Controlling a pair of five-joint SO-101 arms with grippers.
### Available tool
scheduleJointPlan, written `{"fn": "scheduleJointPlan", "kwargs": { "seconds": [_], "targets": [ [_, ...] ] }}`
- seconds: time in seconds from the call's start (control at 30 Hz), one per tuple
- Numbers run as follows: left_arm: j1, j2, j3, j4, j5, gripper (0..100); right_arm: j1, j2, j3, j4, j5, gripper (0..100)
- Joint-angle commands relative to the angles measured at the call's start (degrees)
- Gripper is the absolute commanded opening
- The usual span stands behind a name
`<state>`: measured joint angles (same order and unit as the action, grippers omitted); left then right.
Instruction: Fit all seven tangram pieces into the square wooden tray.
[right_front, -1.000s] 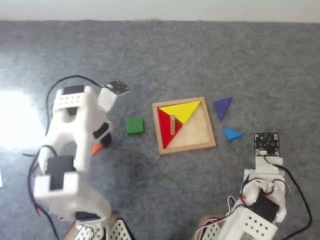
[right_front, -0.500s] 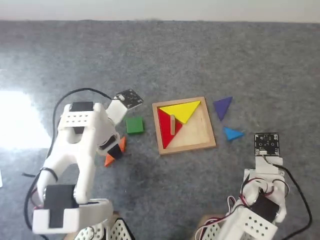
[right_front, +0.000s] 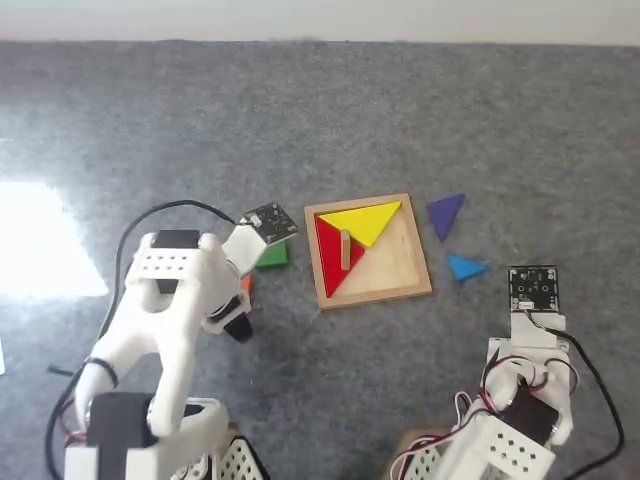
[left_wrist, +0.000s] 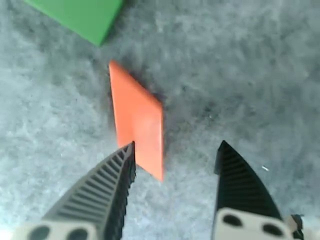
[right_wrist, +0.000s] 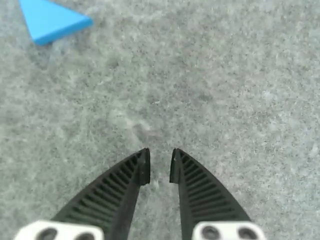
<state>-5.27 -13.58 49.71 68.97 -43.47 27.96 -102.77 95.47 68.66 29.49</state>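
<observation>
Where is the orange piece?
Left wrist view: the orange piece lies on the carpet beside the green square, at the tips of the open left gripper.

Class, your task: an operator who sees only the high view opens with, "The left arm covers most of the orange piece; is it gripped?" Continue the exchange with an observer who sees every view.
Observer: No. The left gripper is open; the orange piece lies flat on the mat, one end between the fingers.
Operator: What shape is it?
Observer: A parallelogram.
Operator: Is the right gripper holding anything?
Observer: Nothing; the right gripper is nearly shut over bare mat.
</observation>
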Motion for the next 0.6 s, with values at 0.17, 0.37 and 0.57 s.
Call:
{"fn": "scheduleJointPlan", "kwargs": {
  "seconds": [0.17, 0.37, 0.57],
  "targets": [
    [-3.8, 15.6, -6.8, -5.9, 0.1, 25, -0.8, -1.1, 1.0, 0.2, 0.5, 9.8],
    [-5.8, 19.9, -12.8, -4.7, 0.2, 21, -0.8, -1.1, 1.0, 0.2, 0.5, 9.8],
    [-10.2, 20.3, -19.7, -1.0, -1.5, 21, -0.8, -1.1, 1.0, 0.2, 0.5, 9.7]
  ]
}}
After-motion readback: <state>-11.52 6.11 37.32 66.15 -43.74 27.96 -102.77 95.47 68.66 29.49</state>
